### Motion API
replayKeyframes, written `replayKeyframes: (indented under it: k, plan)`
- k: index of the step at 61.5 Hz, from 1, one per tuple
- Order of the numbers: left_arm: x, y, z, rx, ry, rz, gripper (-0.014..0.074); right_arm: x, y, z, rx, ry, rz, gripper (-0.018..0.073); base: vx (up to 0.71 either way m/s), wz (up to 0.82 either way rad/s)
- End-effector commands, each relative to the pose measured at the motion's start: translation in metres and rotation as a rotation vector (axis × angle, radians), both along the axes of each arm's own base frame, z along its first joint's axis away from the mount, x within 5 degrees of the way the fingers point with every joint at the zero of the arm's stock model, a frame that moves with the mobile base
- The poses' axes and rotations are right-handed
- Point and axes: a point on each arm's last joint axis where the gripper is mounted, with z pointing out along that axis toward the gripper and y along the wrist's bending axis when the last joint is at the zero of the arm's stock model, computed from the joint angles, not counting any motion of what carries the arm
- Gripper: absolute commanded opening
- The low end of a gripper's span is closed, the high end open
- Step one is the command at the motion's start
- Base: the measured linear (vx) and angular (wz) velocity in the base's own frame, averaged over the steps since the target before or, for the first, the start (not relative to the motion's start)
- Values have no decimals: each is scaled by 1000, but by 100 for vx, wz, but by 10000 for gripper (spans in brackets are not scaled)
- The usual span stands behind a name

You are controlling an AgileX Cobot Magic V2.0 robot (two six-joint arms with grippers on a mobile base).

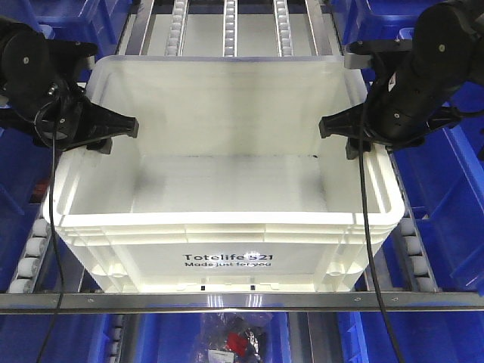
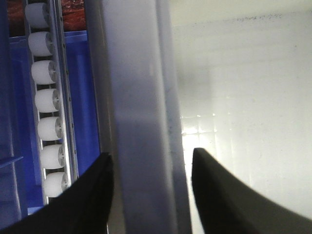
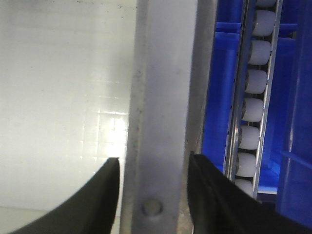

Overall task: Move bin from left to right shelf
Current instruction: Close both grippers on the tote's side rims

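One bin (image 1: 227, 249), two tools (image 1: 127, 128) (image 1: 331, 127), three roller tracks (image 1: 230, 30) behind.

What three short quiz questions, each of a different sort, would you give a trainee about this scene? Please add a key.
1. True or false: the white bin has items lying inside it.
2. How do the fingers of the left gripper and of the right gripper stand? A) both inside the bin; B) one on each side of the bin's rim; C) both outside the bin.
3. Fill in: the neighbouring bins are ____ in colour.
Key: 1 false; 2 B; 3 blue.
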Motion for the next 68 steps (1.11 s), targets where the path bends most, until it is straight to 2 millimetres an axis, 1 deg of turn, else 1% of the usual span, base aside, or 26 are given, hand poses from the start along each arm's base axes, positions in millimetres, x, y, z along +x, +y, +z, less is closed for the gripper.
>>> replayKeyframes:
  k: [1, 17, 27, 40, 48, 60, 68]
  plan:
    - [-3, 3, 21, -18, -82, 6, 278, 0, -3, 20, 10, -80, 2, 251, 0, 0]
    - [-3, 3, 21, -13, -77, 7, 206, 0, -3, 20, 13, -87, 3, 185, 0, 0]
    - [-3, 3, 21, -13, -77, 7, 191, 0, -3, 20, 13, -87, 3, 157, 0, 0]
    - [-4, 4, 21, -10, -70, 7, 192, 1, -3, 20, 13, -93, 4, 111, 0, 0]
    - [-9, 5, 29, -15, -90, 5, 192, -2, -4, 26, 16, -110, 5, 85, 0, 0]
    - [-20, 8, 47, -31, -147, 4, 192, -9, -5, 38, 29, -154, 10, 59, 0, 0]
    - [-24, 9, 53, -35, -161, 5, 192, -13, -6, 45, 34, -173, 10, 49, 0, 0]
